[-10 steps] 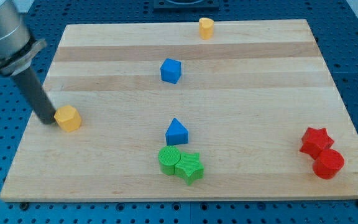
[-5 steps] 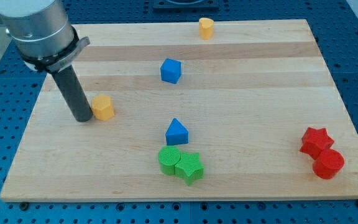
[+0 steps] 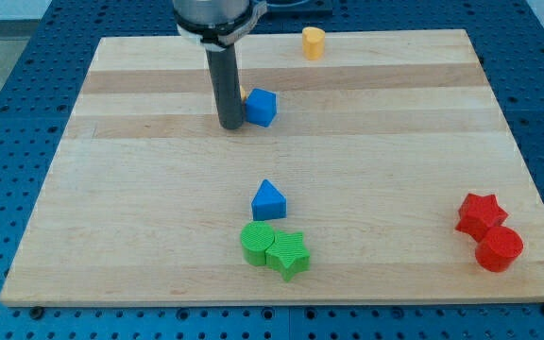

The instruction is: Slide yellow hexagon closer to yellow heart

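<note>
— Where's the yellow hexagon (image 3: 243,94)?

— Almost hidden — only a sliver shows between my tip (image 3: 229,126) and the blue cube (image 3: 261,107), which it seems to touch.

— Any claw?

— None, just a bare rod holding nothing.

— Advice?

— Steer past the cube, then push toward the yellow heart (image 3: 313,42) near the desk's (image 3: 395,142) top edge.

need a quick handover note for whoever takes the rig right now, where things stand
Tip: my tip is down on the board, just to the view's left of the blue cube.
Yellow hexagon: almost wholly hidden behind the rod; only a yellow sliver shows between rod and blue cube.
Yellow heart: at the view's top edge, up and right of the rod.
Done: hexagon is near the blue cube, roughly mid-board.
Left: a clear gap to the heart remains; the blue cube sits close by, so steer around it.
</note>
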